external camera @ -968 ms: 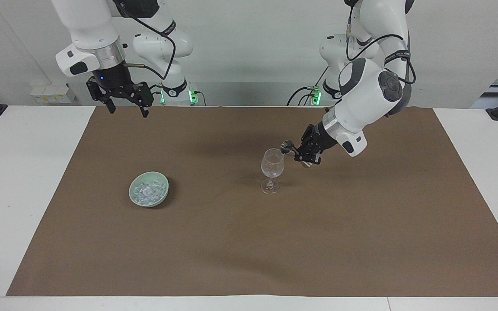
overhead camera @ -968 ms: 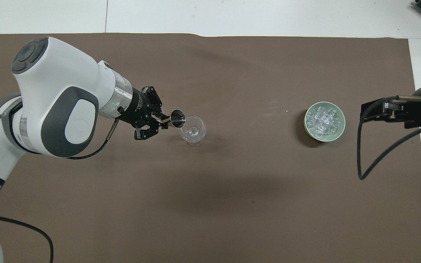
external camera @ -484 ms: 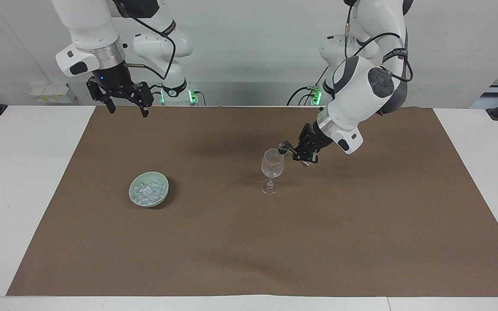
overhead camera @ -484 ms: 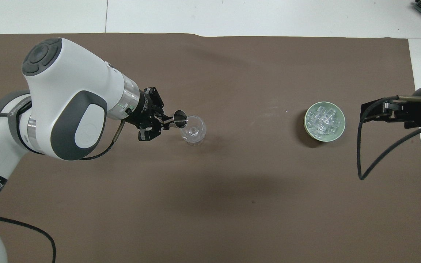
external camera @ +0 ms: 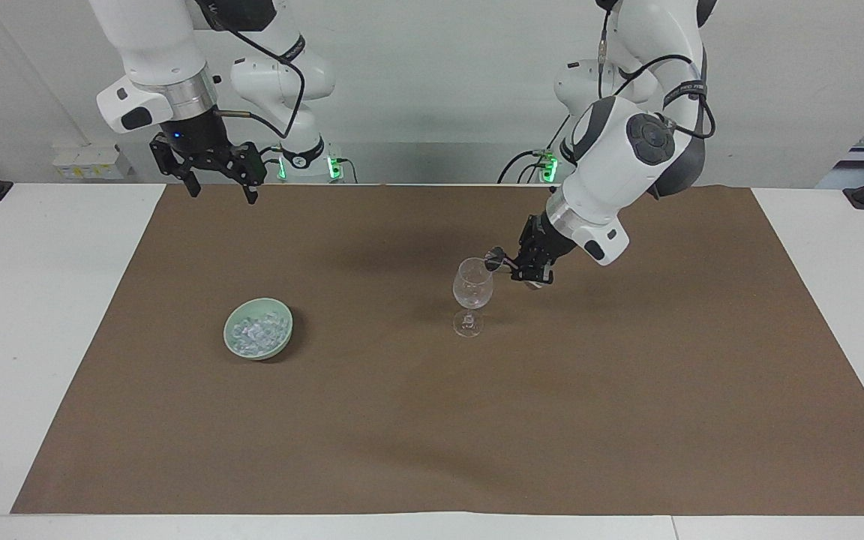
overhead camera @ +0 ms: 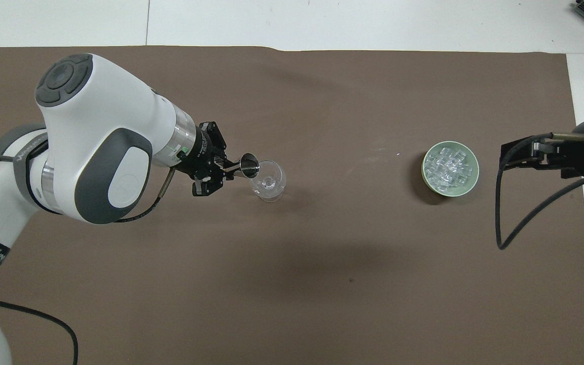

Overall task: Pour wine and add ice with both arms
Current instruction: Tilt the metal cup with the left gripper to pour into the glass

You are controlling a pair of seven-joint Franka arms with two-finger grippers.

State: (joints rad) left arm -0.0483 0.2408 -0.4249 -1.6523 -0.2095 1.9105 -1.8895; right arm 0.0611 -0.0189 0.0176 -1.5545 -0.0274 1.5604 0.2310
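The left gripper point(external camera: 516, 264) pinches the narrow waist of a small shiny steel jigger, tipped at the rim of a clear stemmed wine glass point(external camera: 471, 294) standing mid-mat. The ice point(overhead camera: 449, 166), glassy little chunks, fills a round pale-green bowl point(external camera: 234, 331) toward the right arm's end. The right gripper point(external camera: 220, 182) waits raised over the brown paper mat point(external camera: 432, 420), fingers spread.

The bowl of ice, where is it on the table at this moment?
The bowl of ice sits on the brown mat toward the right arm's end of the table, level with the wine glass and well apart from it.
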